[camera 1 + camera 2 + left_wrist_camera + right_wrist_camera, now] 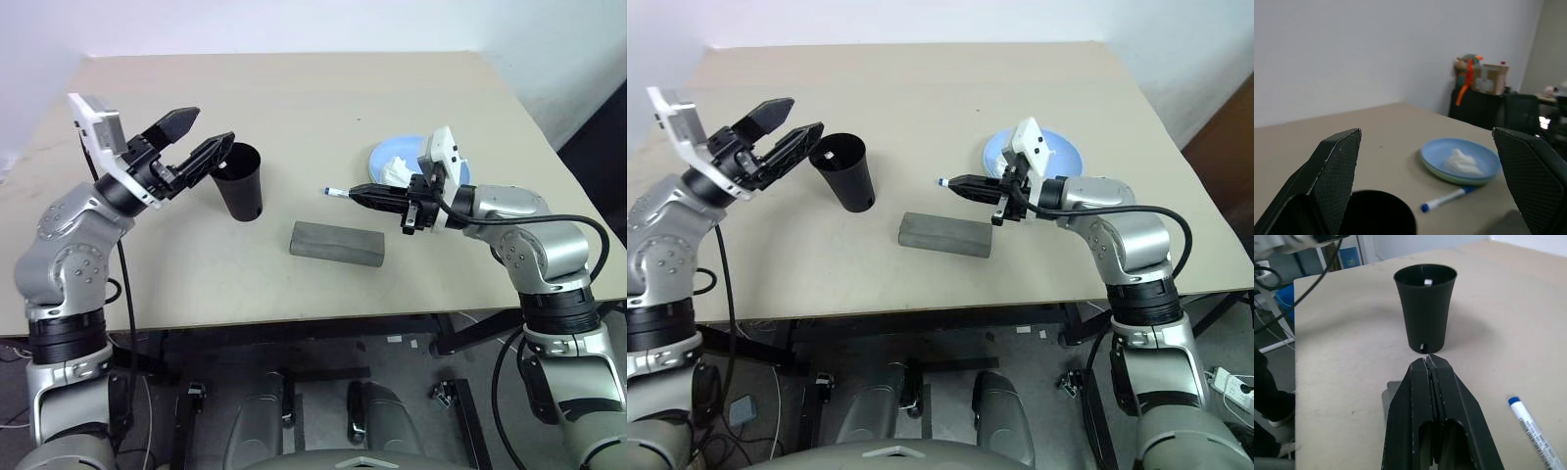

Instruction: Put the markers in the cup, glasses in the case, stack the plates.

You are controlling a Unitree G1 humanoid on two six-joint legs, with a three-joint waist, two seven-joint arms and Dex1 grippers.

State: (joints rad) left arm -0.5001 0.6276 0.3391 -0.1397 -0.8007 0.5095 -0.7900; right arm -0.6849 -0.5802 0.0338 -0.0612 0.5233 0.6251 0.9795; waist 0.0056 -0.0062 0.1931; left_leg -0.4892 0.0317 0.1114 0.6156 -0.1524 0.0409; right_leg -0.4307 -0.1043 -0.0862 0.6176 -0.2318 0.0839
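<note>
Left end effector [203,130] gapes wide beside my cup [240,182]; right end effector [355,192], clamped shut and empty, hovers near a marker [335,192].

Both arms raised, forearms angled inward.
Left pincer [197,139] spread wide, tilted upward; right pincer [359,193] fully closed, level.

Cup [240,182] left, case [337,243] centre, plates [1064,155] right, marker [1536,433] between.
</note>
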